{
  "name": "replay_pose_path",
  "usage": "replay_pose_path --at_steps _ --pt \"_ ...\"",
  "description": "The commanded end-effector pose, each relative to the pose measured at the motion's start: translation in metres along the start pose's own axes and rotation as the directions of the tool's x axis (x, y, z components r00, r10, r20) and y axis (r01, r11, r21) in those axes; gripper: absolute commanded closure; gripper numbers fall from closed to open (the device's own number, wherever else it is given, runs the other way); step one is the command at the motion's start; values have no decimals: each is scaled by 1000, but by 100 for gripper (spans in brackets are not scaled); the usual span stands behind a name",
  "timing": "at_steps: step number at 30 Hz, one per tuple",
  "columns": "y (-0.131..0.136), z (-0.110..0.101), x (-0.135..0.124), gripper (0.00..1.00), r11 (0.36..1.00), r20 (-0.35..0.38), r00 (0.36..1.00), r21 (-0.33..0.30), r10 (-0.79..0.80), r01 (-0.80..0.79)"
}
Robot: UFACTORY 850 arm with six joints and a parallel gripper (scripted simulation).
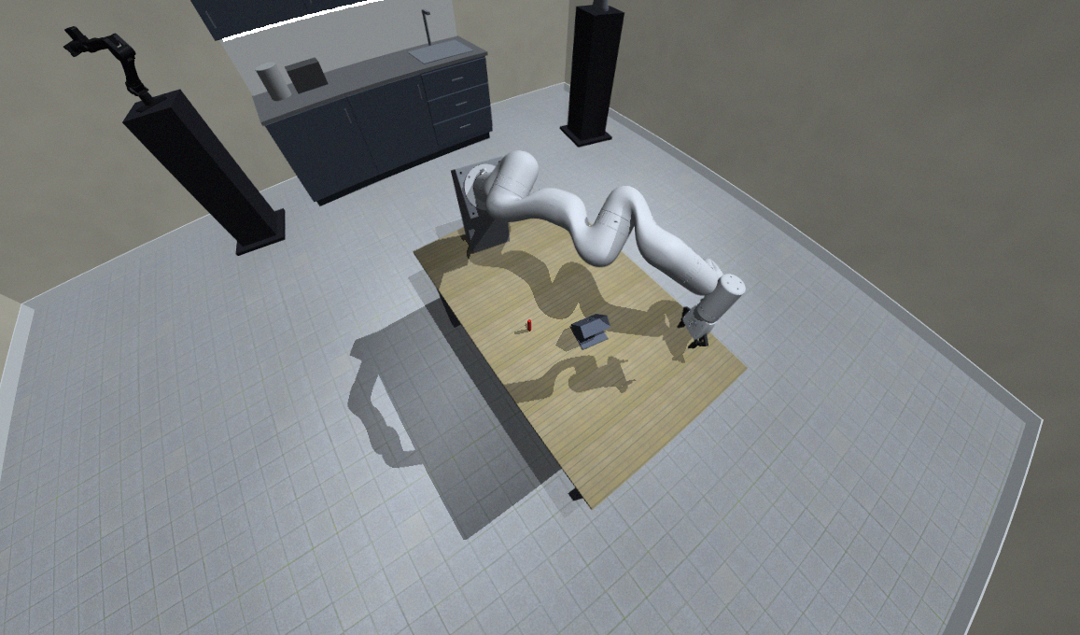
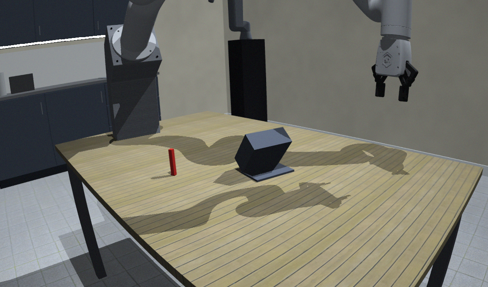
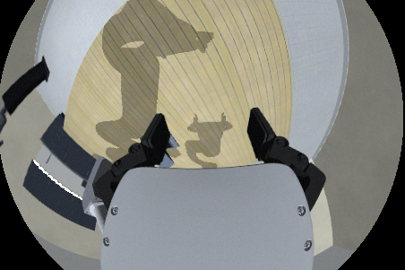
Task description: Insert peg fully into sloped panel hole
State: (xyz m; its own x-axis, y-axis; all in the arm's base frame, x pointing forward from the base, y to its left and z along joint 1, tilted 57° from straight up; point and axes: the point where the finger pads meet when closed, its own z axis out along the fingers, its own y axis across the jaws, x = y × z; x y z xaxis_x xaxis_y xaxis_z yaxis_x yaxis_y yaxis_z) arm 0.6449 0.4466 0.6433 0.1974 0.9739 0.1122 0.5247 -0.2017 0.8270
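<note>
red peg (image 2: 172,162) stands upright on wooden slatted table (image 2: 309,228), near dark sloped panel block (image 2: 263,149). gripper (image 2: 392,92) hangs high above, fully open, empty. grey tiled floor (image 1: 212,472), dark cabinets (image 1: 385,118).

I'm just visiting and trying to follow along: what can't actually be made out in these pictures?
- Hole in the sloped block: not visible in the exterior view; too small to find in the top view.
- Red peg: a mere speck in the top view; absent from the wrist view, which shows table and shadows.
- Arm's middle: cut off by the exterior view's upper edge.
- Open gripper: its fingertips are tiny from above.
</note>
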Motion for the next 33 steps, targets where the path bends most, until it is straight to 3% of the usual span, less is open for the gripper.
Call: replay_pose_path --at_steps 1,18,33 --pt "1 -1 0 0 1000 -1 1000 -1 1 -1" --pt "1 0 -1 0 1000 1 1000 -3 -2 2" --pt "35 69 -95 0 945 182 945 -136 -273 299"
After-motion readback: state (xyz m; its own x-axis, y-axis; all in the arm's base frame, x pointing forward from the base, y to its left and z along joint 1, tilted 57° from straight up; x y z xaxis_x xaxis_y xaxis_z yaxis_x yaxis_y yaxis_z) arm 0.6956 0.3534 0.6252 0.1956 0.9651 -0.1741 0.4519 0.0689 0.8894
